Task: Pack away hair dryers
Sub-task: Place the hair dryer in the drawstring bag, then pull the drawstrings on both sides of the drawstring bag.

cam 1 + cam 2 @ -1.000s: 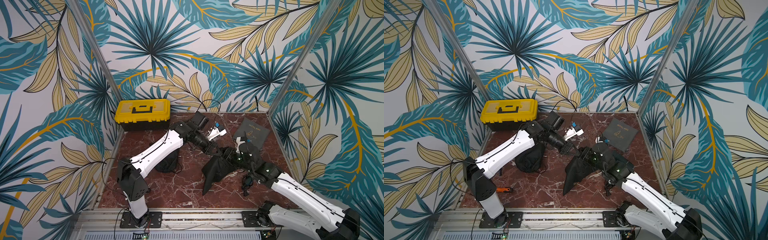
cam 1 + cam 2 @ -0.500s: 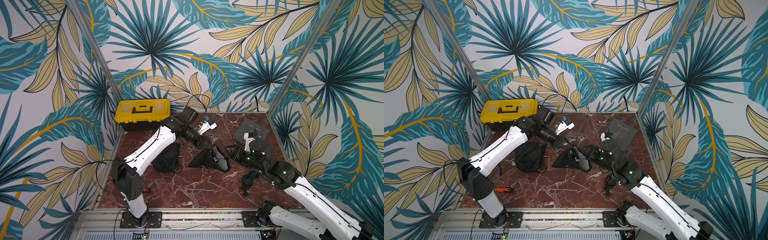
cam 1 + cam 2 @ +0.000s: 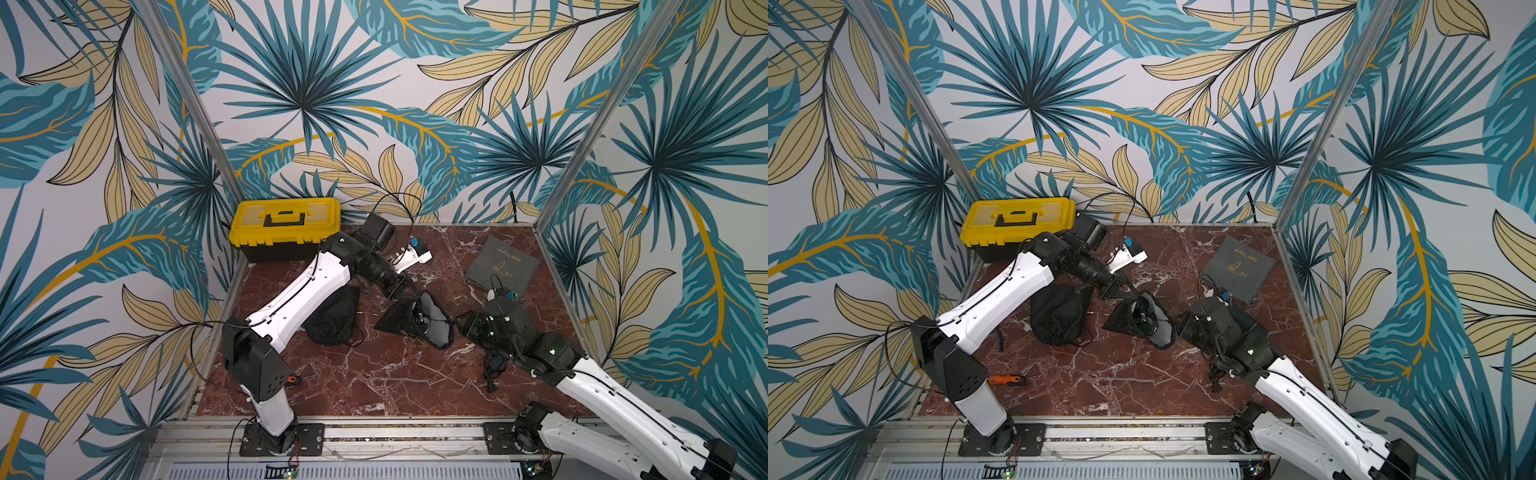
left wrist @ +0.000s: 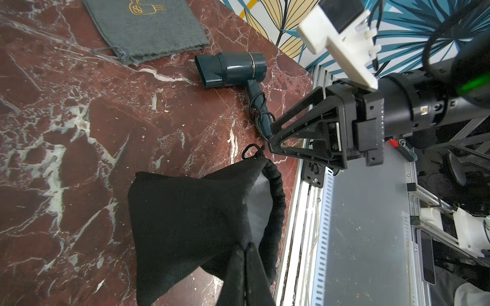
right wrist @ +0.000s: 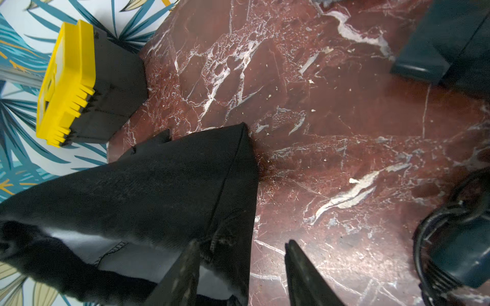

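Reaching down over mid-table with the left gripper (image 4: 245, 254) pinching the black pouch (image 3: 415, 322) by its rim, the right gripper (image 5: 242, 242) low and spread beside it, the dark teal hair dryer (image 4: 233, 70) lying sideways on the marble table (image 3: 374, 382) close by, cord wound round its handle.

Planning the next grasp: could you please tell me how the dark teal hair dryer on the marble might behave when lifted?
The dark teal hair dryer looks like rigid, glossy plastic: probably stiff but slippery. Its handle juts out sideways, so it likely will not roll. The cord wound on the handle may loosen or snag.
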